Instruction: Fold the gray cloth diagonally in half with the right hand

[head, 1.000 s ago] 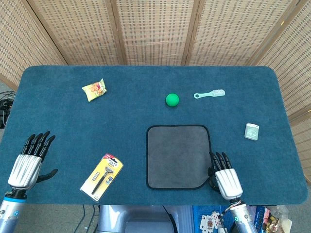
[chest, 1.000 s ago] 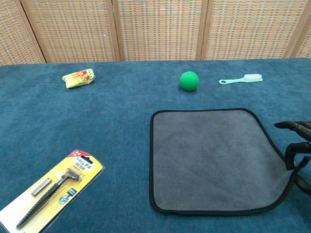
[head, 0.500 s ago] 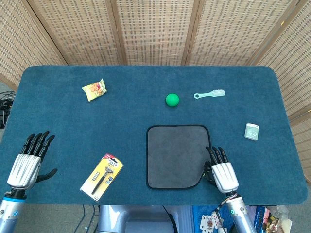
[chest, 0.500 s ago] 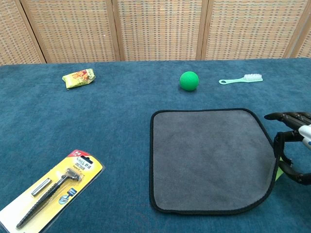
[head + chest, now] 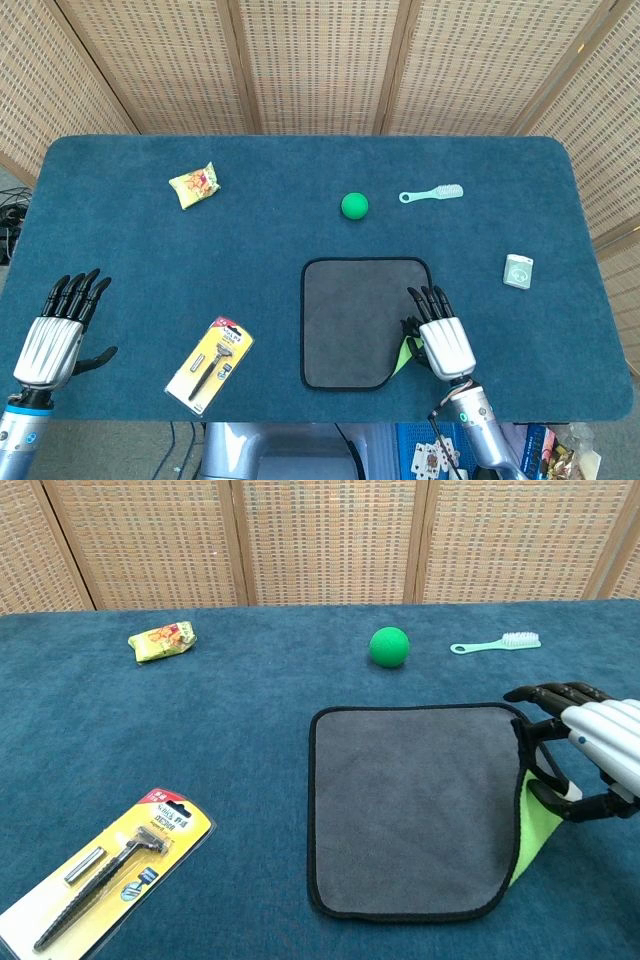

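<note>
Since before, my right hand (image 5: pixel 590 755) pinched the square gray cloth's (image 5: pixel 410 800) near-right corner inward, lime underside showing; left hand (image 5: pixel 55 335) open, fingers spread

Cloth (image 5: pixel 355 320) lower centre of the worktop (image 5: pixel 130 260), ball (image 5: pixel 354 205) above it, razor pack (image 5: pixel 210 360) lower left

We count one gray cloth (image 5: pixel 355 320), one green ball (image 5: pixel 354 205), one mint-green brush (image 5: pixel 432 193), one yellow snack packet (image 5: pixel 195 185), one razor in a yellow blister pack (image 5: pixel 210 360) and one small pale green box (image 5: pixel 517 271). We see two robot hands: left hand (image 5: pixel 55 340), right hand (image 5: pixel 440 340).
</note>
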Controlling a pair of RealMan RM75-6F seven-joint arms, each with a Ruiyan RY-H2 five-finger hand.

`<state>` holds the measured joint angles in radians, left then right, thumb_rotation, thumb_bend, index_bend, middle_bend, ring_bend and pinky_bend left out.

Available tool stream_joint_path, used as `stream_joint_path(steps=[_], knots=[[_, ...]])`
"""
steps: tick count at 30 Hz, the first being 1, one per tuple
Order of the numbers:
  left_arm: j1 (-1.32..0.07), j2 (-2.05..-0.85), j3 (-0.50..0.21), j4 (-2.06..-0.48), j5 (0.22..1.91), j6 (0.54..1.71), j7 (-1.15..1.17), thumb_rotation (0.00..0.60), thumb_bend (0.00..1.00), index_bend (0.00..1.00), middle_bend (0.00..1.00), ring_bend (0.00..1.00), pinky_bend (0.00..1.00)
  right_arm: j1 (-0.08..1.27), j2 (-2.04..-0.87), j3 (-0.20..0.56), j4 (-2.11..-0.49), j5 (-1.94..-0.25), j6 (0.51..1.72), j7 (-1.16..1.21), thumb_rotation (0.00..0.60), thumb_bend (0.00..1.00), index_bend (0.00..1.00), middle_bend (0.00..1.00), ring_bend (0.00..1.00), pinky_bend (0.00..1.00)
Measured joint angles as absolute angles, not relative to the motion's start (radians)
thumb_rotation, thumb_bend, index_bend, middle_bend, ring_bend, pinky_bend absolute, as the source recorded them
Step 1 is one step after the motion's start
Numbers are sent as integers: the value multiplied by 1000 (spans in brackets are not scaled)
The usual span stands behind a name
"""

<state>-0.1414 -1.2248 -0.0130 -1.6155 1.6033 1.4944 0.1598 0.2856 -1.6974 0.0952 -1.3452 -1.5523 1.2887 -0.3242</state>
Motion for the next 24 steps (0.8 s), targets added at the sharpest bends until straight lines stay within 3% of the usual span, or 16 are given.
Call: stream_joint_path(steps=[12,24], knots=[[-147,-1226,-20,-1608,1583,1480,155,600,161,0,0,0,0,394,-1757,172,-1316,-1448,1172,-417,600,539,630,111,0,0],[-156,-1231,-27,-1599,1559,1458,152,600,161,0,0,0,0,475,-1812,220,-1251,-1399,1134,-429,600,539,638,121,0,0]])
